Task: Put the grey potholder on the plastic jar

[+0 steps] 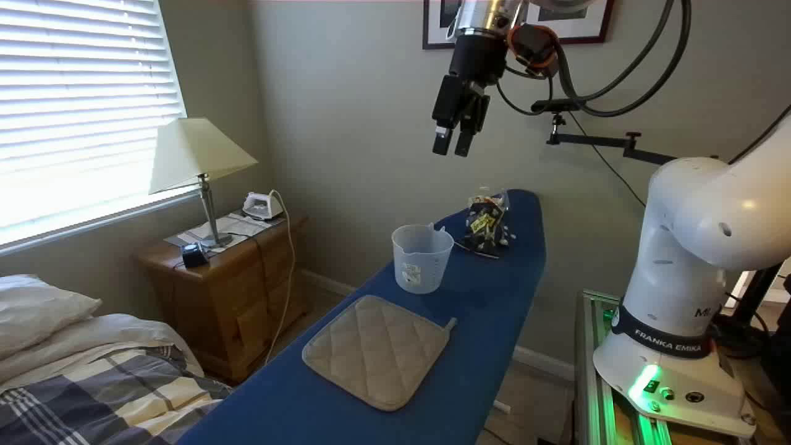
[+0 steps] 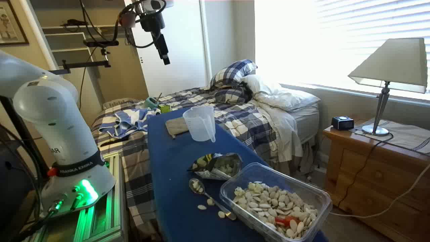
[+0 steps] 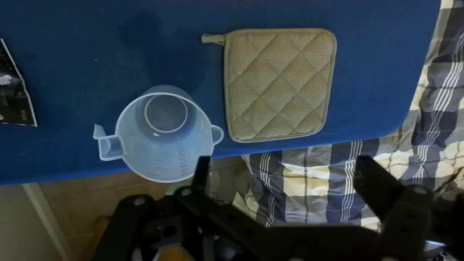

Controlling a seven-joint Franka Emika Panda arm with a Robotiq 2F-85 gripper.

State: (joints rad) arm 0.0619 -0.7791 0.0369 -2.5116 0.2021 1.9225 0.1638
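Gripper aloft, jaws spread wide, grey potholder flat below it on blue ironing board, plastic jar upright, also below it, bare inside visible from above, clear tub of pale seeds well apart from it

On the ironing board stands the jar, and from it I count my hours. In my wrist view, the potholder lies flat at two o'clock, near but apart, and a packet between nine and ten. In an exterior view, my pincer hangs in the air between twelve and one; the nightstand (on it are a lamp and an iron) stands at about nine. In an exterior view, a tub with seeds inside is between four and five.
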